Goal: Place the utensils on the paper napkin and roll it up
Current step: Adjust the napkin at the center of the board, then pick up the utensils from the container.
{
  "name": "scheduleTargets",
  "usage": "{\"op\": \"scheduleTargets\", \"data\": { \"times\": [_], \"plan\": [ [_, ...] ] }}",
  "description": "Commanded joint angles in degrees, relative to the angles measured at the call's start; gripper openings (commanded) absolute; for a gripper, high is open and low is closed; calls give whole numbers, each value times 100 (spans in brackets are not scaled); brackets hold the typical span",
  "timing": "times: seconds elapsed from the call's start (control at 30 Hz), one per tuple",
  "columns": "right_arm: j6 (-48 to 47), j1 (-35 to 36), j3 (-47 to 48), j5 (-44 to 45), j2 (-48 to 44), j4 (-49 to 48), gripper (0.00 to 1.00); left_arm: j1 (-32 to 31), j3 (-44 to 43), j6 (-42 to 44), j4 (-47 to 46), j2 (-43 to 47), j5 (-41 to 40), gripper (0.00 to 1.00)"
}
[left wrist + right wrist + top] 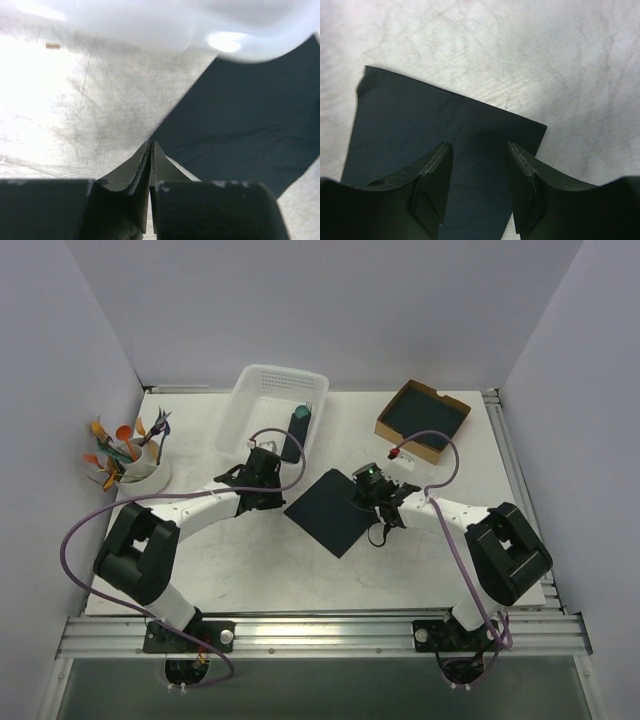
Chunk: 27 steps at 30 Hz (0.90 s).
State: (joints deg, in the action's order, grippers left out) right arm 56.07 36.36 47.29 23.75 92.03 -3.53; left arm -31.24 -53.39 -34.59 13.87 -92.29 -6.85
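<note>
Laying the paper napkin (335, 510) flat, left gripper (151, 145) pressed together at its corner, right gripper (477, 148) spread above it. Next: fetch the utensils (98, 428) from the white basket.

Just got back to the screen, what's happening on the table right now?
The paper napkin lies flat and unrolled mid-table with nothing on it. The right gripper is over one edge of it, fingers apart. The left gripper has its fingers together at a napkin corner; I can't tell whether they pinch it. The orange utensils stand in the cup on the left.
</note>
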Motion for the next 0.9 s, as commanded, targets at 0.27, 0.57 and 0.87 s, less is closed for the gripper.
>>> {"op": "scheduleTargets", "data": {
  "times": [0.27,0.57,0.87],
  "plan": [
    [-1063,-85,878,-72,-361,98,54,241,-1735,216,327,-947,378,11],
    [-1388,-129,1081,-213,-440,-51,54,751,-2913,356,423,-1941,369,8],
    [-1766,-147,923,-467,-624,-393,55,804,-2769,638,1101,-1091,447,33]
  ]
}}
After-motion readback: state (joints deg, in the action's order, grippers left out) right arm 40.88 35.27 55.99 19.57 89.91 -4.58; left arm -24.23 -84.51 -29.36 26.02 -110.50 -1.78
